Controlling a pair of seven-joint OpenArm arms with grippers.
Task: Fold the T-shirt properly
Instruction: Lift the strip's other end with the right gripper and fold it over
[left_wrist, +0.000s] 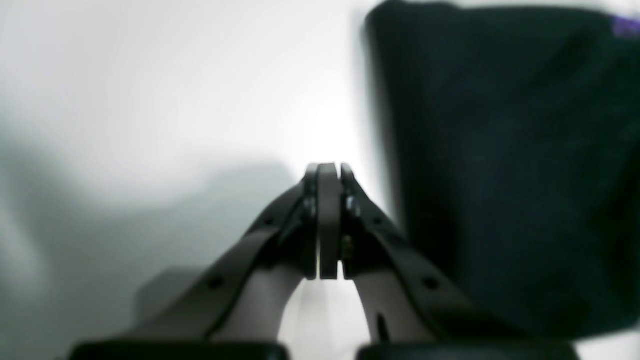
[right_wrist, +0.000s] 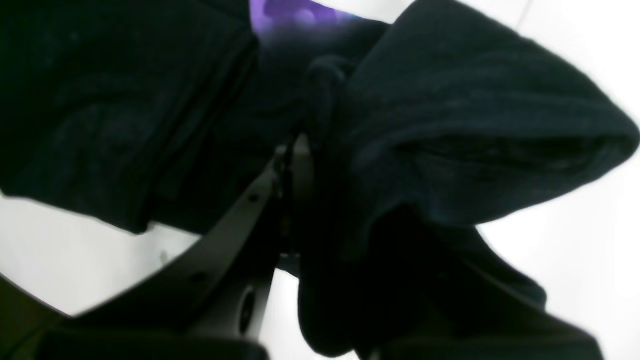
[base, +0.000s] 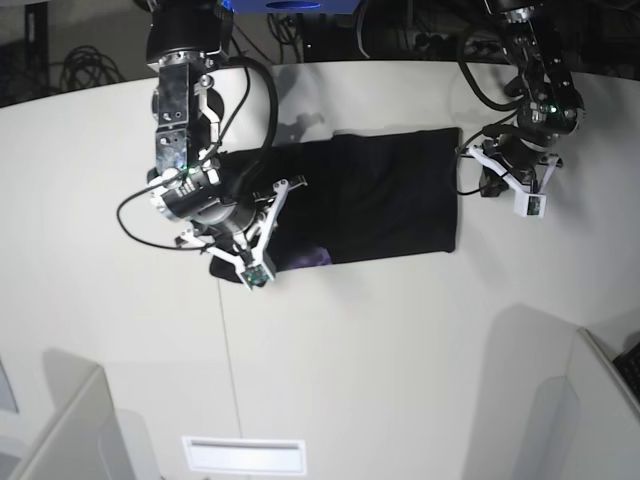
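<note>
black T-shirt (base: 390, 195) part-folded, purple print (base: 310, 259) showing, bunched in right end effector (right_wrist: 305, 165)

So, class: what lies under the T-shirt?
The white table shows all around the T-shirt. Whatever sits beneath the cloth itself is covered and cannot be seen.

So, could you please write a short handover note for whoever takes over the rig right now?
Left gripper: shut, empty, over bare table just beside the T-shirt.
Right gripper: fingers shut on a bunched fold of the shirt at its end.
T-shirt: a dark, partly folded strip across the table; a bit of purple print shows near the right gripper.
Done: first folds, apparently.
Left: lay the held end over, then finish and flatten.
</note>
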